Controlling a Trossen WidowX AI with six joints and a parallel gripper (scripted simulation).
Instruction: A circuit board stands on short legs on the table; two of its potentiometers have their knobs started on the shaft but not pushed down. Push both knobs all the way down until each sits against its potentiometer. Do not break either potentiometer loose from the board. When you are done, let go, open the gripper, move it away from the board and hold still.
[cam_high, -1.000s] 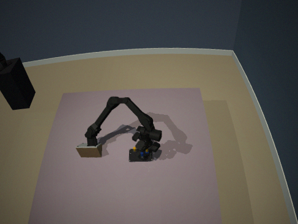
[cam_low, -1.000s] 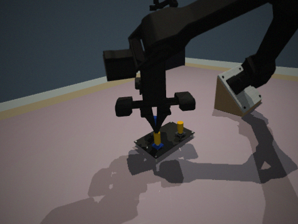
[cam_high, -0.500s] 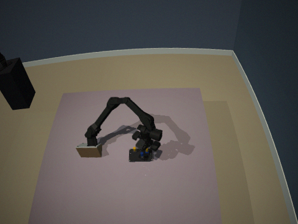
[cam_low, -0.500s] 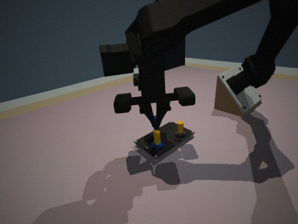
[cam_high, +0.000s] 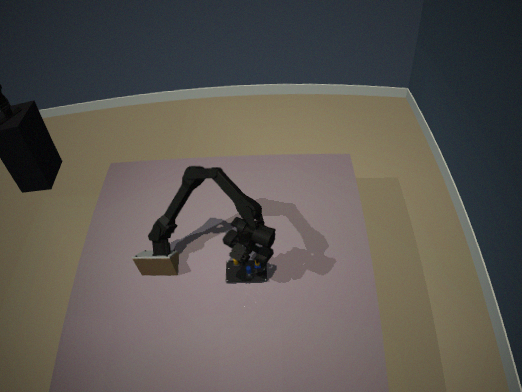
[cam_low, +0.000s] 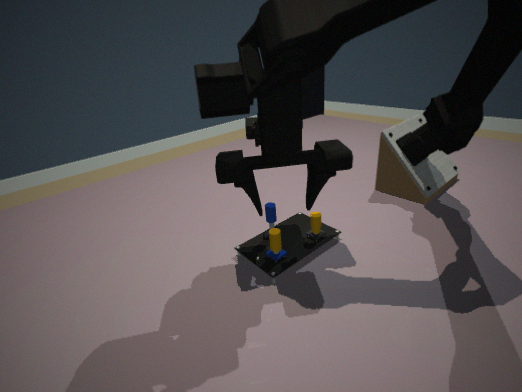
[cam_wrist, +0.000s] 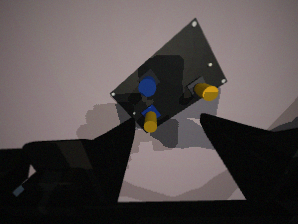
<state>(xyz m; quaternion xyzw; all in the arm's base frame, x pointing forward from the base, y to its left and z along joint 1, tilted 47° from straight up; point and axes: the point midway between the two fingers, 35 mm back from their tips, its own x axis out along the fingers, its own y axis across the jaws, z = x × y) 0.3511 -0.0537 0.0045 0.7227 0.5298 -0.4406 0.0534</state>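
The circuit board (cam_high: 235, 276) (cam_low: 299, 250) (cam_wrist: 192, 45) stands on short legs. A blue knob (cam_high: 248, 269) (cam_low: 270, 213) (cam_wrist: 147, 87) stands high, with pale shaft showing beneath it in the exterior view. A yellow knob (cam_low: 275, 241) (cam_wrist: 150, 122) sits low at the blue potentiometer (cam_low: 277, 255), with no shaft visible between them. Another yellow knob (cam_high: 236, 261) (cam_low: 315, 221) (cam_wrist: 207, 91) stands low over a dark potentiometer; I cannot tell whether a small gap remains. My gripper (cam_low: 285, 212) (cam_wrist: 166, 119) is open and empty above the board, its fingers wide apart and clear of the yellow knobs.
The arm's wedge-shaped base (cam_high: 160, 266) (cam_low: 398, 177) stands on the pinkish table top (cam_high: 215, 340) (cam_low: 125, 280), left of the board in the top view. A dark box (cam_high: 31, 147) shows at the upper left there. The arm's shadows fall around the board.
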